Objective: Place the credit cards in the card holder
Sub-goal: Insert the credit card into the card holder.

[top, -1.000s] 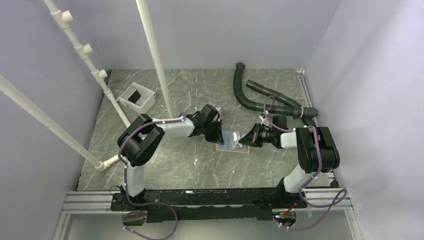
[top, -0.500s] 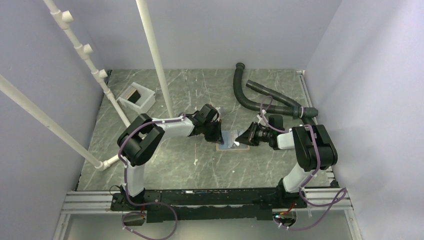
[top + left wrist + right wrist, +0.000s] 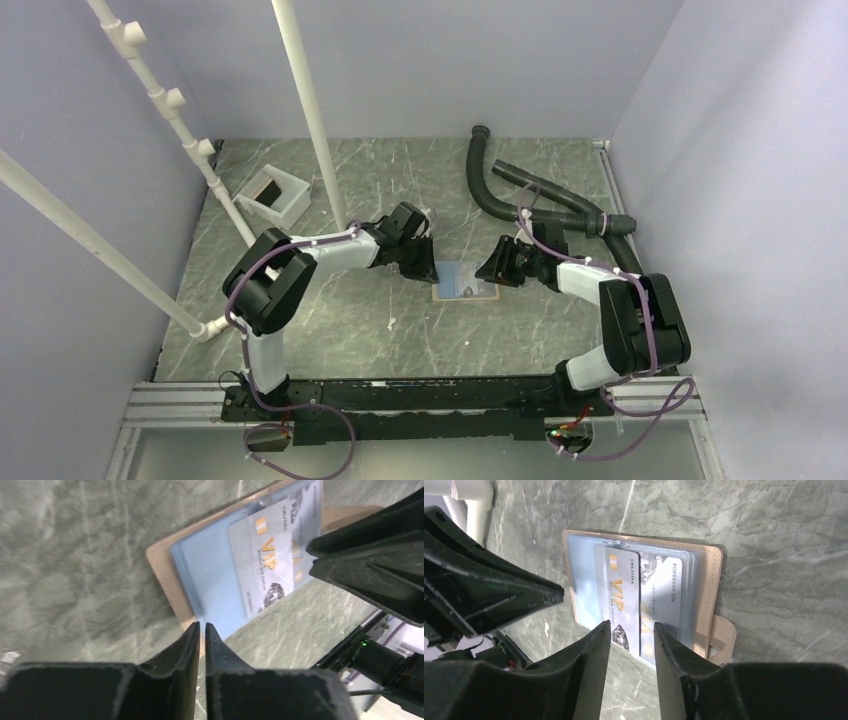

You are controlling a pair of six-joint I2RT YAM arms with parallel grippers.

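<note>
The card holder (image 3: 465, 281) lies open and flat on the table, tan outside (image 3: 713, 575) and pale blue inside (image 3: 210, 575). Two grey credit cards marked VIP (image 3: 618, 592) (image 3: 663, 595) sit in its sleeves, their near ends about level with its edge; one of them shows in the left wrist view (image 3: 265, 555). My left gripper (image 3: 421, 266) (image 3: 202, 626) hovers at the holder's left edge, jaws a narrow slit apart and empty. My right gripper (image 3: 492, 270) (image 3: 631, 625) stands open just over the right side, close to the cards.
A white tray (image 3: 285, 205) with a dark card-like thing (image 3: 266, 187) stands at the back left. Black corrugated hoses (image 3: 520, 195) lie at the back right. White pipes (image 3: 310, 110) rise at the left. The holder's snap tab (image 3: 724, 635) lies flat.
Both grippers have opened, and the left one has drawn back from the card holder. The right one has let go of the card, which stays in the holder.
</note>
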